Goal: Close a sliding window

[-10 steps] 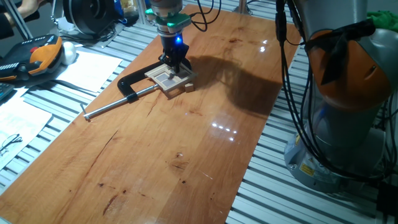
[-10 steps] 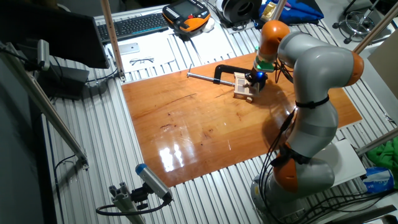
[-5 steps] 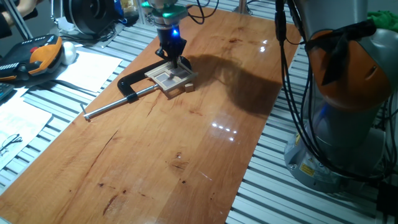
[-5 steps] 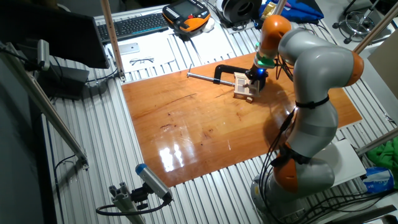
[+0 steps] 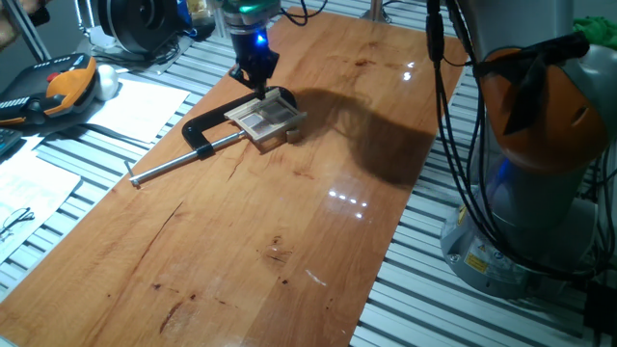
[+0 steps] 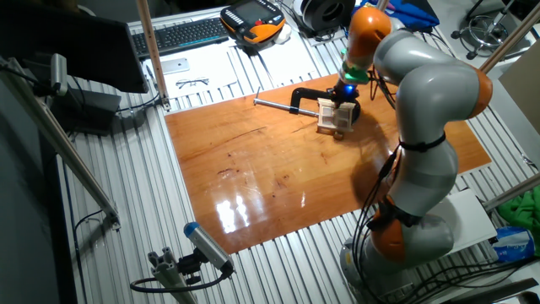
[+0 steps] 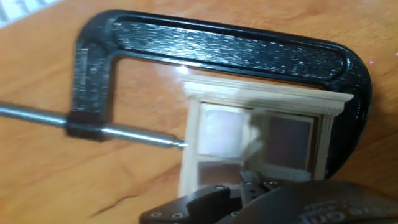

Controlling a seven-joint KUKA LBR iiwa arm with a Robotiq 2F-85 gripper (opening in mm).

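Observation:
The sliding window [image 5: 266,118] is a small pale wooden frame with four panes lying flat on the table, held in the black C-clamp [image 5: 205,128]. My gripper [image 5: 259,83] hangs just above the window's far edge, its fingers together and empty. The other fixed view has the gripper [image 6: 343,95] above and behind the window [image 6: 330,116]. From the hand view I look down on the window [image 7: 261,134] inside the clamp [image 7: 205,43]. The dark gripper [image 7: 251,184] fills the bottom edge there.
The clamp's steel screw rod [image 5: 178,160] sticks out toward the table's left edge. Papers [image 5: 135,106] and an orange-black handset [image 5: 60,85] lie on the slatted bench to the left. The robot's base [image 5: 540,154] and cables stand at the right.
My gripper has lifted off the window and drawn back toward the far left. The window and clamp stay where they were.

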